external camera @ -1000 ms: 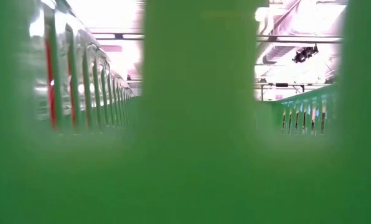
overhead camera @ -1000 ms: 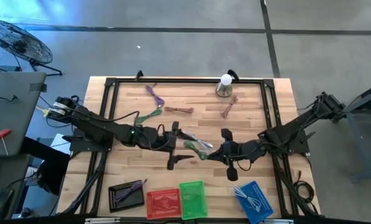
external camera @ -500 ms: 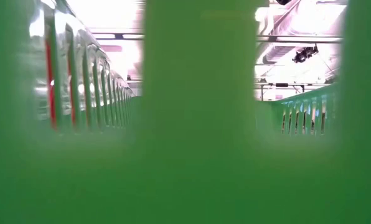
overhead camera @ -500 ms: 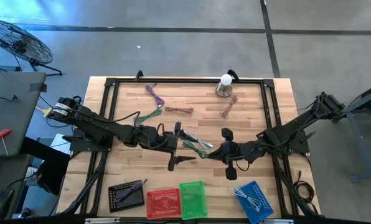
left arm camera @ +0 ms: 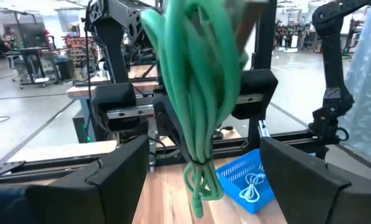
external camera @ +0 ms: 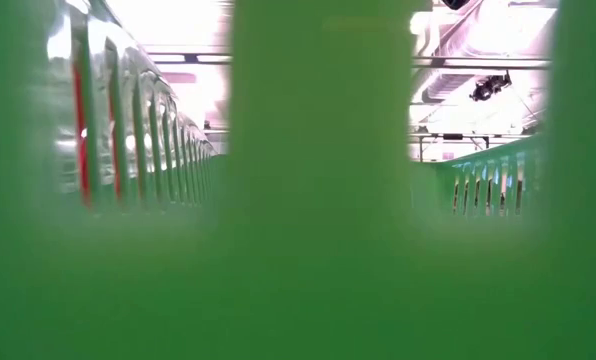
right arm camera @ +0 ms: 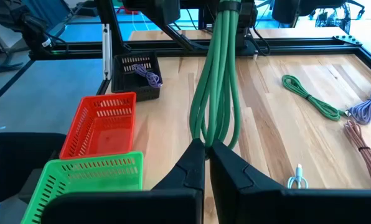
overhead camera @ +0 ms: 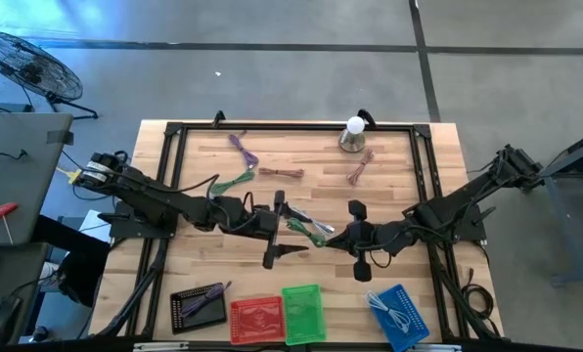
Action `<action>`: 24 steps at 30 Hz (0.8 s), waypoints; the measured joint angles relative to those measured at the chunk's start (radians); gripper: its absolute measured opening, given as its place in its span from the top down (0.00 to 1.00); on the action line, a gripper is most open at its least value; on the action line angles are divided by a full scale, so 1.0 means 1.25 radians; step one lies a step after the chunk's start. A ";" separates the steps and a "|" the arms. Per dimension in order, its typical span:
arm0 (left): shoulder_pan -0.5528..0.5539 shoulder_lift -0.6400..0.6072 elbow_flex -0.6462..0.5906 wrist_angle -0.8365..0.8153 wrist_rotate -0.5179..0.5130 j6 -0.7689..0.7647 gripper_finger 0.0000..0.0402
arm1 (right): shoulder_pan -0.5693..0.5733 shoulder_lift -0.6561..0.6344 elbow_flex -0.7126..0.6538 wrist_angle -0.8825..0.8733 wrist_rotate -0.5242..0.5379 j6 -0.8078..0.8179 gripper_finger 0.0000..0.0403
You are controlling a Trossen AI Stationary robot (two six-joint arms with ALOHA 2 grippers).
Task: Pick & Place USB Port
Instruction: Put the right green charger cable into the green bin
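Green USB cable bundle (overhead camera: 309, 231): held above mid-worktop (overhead camera: 399, 176), between both arms. Right gripper (right arm camera: 205, 163): fingers closed on the bundle's end. Left gripper (overhead camera: 276, 230): fingers spread wide, bundle hanging between them. Green basket (overhead camera: 303, 312), red basket (overhead camera: 256, 319), blue basket (overhead camera: 398, 314): along near edge.

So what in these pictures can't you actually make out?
- Low view: a blurred green basket wall fills the picture, hiding the table and both arms.
- High view: whether the left gripper touches the green cable is too small to tell; the right gripper pinches it.
- Left wrist view: the cable's top end is cut off by the picture's edge.
- High view: the red basket contents are too small.
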 joint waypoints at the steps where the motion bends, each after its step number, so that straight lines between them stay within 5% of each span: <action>1: 0.000 0.000 0.000 0.000 -0.014 0.000 0.29 | 0.000 0.000 0.000 0.000 0.000 0.000 1.00; 6: 0.000 0.011 0.001 0.004 -0.087 0.030 0.49 | 0.000 0.000 0.000 -0.002 -0.001 0.000 1.00; 12: 0.011 0.021 0.001 0.015 -0.075 0.063 0.93 | 0.000 0.001 0.000 -0.009 -0.011 0.000 1.00; 24: -0.074 -0.018 0.001 -0.176 -0.022 -0.004 0.98 | 0.001 -0.010 0.000 0.086 -0.027 -0.057 0.77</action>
